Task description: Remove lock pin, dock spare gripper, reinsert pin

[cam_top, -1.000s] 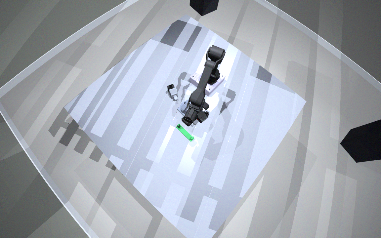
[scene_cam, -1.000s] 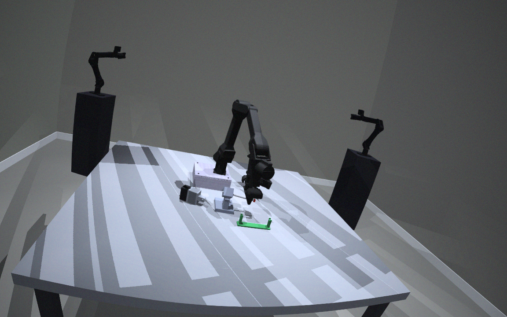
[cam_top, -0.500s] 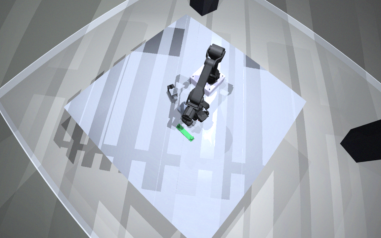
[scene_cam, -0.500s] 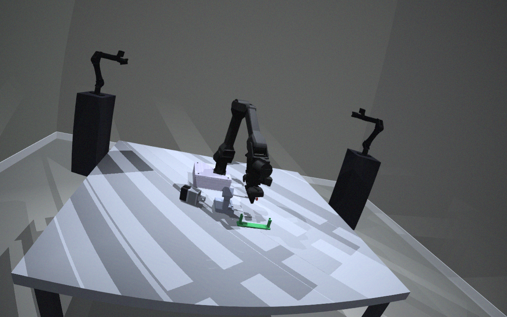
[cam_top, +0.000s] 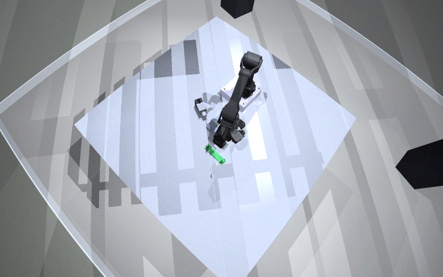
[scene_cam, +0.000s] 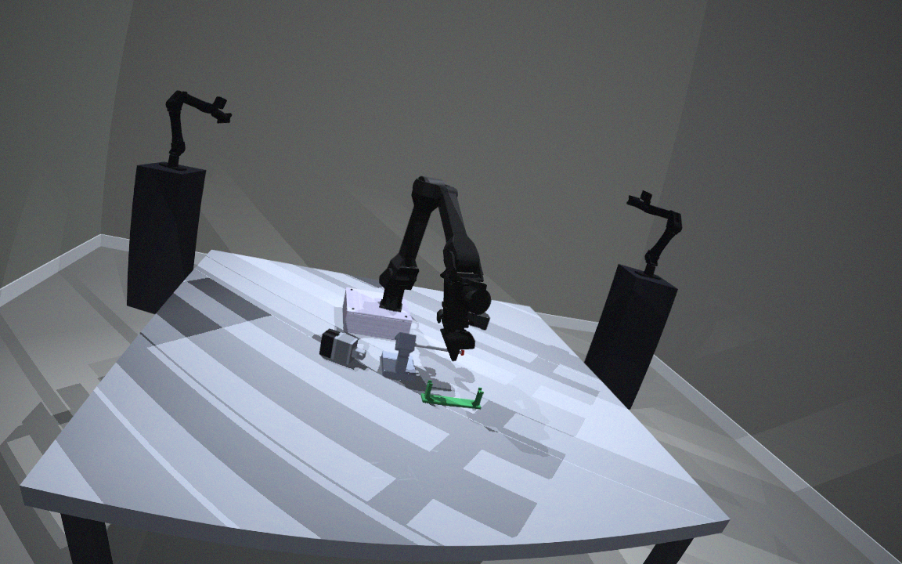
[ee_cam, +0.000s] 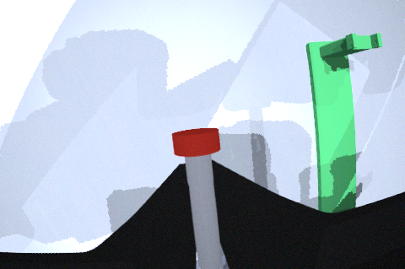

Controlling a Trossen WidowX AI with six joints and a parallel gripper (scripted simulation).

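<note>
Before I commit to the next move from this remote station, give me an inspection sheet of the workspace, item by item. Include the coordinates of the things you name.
Surface: pale table [cam_top: 182,192] [scene_cam: 230,449], banded with shadows.
Lock pin [scene_cam: 433,347] [ee_cam: 202,206]: red-headed, in the gripper's grasp; whether its tip is free cannot be told.
Mount [cam_top: 212,125] [scene_cam: 398,363]: upright.
Spare gripper [cam_top: 200,107] [scene_cam: 344,348]: on the table, undocked.
Green bracket [cam_top: 215,154] [scene_cam: 451,402] [ee_cam: 335,126]: two uprights.
Gripper [scene_cam: 454,356] [ee_cam: 196,171]: shut on the pin.
Other clutter: nothing seen.
Cables: nothing seen.
Surroundings: two further arms on dark pedestals.

Mount [cam_top: 212,125] [scene_cam: 398,361] between spare gripper [cam_top: 200,105] [scene_cam: 339,347] and claw [cam_top: 220,141] [scene_cam: 456,348].
</note>
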